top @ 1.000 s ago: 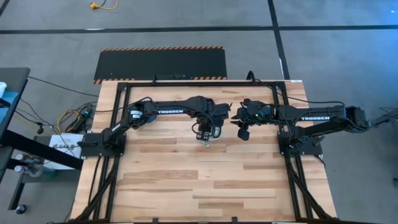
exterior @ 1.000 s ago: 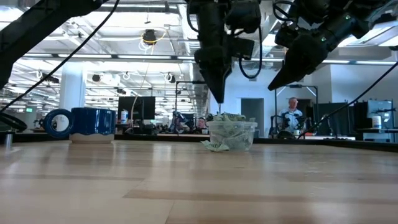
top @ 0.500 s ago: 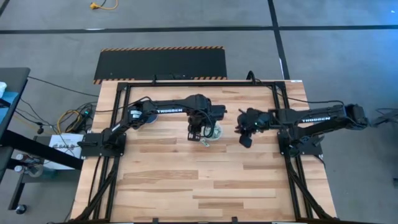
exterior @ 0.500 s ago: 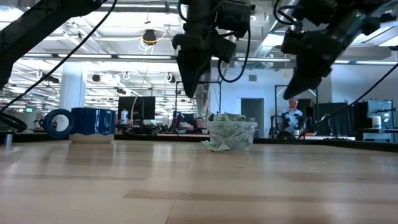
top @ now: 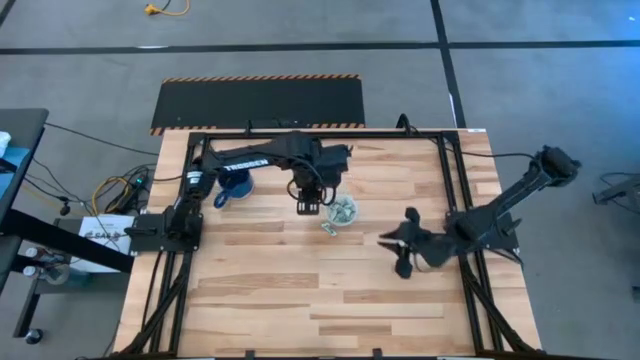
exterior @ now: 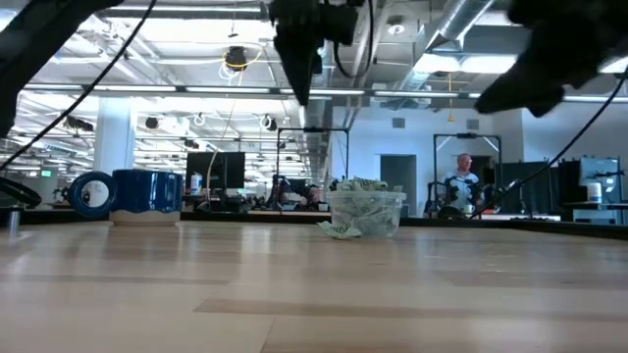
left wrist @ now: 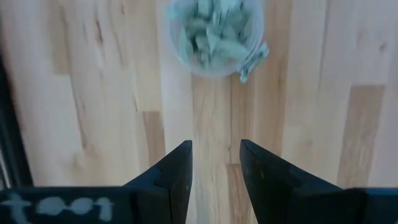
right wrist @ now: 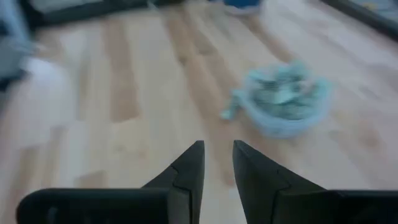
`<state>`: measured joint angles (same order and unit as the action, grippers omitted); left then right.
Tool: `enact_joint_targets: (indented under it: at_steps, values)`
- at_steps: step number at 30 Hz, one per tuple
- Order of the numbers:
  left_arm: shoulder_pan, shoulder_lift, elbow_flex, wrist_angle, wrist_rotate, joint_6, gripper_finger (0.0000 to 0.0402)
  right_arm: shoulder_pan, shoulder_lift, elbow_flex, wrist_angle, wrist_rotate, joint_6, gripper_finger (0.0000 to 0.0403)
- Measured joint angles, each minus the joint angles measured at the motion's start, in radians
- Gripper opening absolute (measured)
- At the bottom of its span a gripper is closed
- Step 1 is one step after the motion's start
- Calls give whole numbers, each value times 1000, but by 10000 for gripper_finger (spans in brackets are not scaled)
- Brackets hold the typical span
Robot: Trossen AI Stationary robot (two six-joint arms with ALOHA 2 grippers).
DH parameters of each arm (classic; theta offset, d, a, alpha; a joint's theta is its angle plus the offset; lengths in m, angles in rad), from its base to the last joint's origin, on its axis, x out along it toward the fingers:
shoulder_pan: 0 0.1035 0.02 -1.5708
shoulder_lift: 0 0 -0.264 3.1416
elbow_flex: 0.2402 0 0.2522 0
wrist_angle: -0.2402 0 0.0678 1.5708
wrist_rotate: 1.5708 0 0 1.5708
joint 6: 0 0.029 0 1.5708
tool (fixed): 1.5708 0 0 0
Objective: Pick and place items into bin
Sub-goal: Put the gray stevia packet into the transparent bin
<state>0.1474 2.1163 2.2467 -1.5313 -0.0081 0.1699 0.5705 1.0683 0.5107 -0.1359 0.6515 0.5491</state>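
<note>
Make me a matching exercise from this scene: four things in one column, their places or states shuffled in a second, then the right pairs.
Column one:
1. clear plastic cup
2. stray wrapped piece
3. dark blue mug
4. left end effector

Column two:
A. lying on the table against the cup's base
B. open and empty, raised above the table
C. heaped with green-and-white wrapped pieces
D. standing under the left arm

Pairs: 1-C, 2-A, 3-D, 4-B

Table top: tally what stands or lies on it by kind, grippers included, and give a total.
Clear cup filled with wrapped pieces: 1
Wrapped piece lying loose on the wood beside the cup: 1
Dark blue mug: 1
Grippers, left gripper and right gripper, nothing held: 2
Total: 5
</note>
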Motion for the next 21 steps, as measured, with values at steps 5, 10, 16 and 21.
enact_joint_targets:
  at_steps: [5, 10, 16, 21]
  values:
    - [-1, -64, 0, 67, 1, 1, 123, 69, 22, -126, 223, 33, 111, 76]
    - [-1, -100, -12, 99, 11, -5, 123, 33, 137, -145, 369, 33, 116, 76]
    - [-4, -156, -165, 228, 96, 5, 123, -1, 384, -146, 590, 31, 94, 76]
    - [-3, -253, -377, 413, 109, 11, 123, -48, 580, -117, 779, 30, 71, 76]
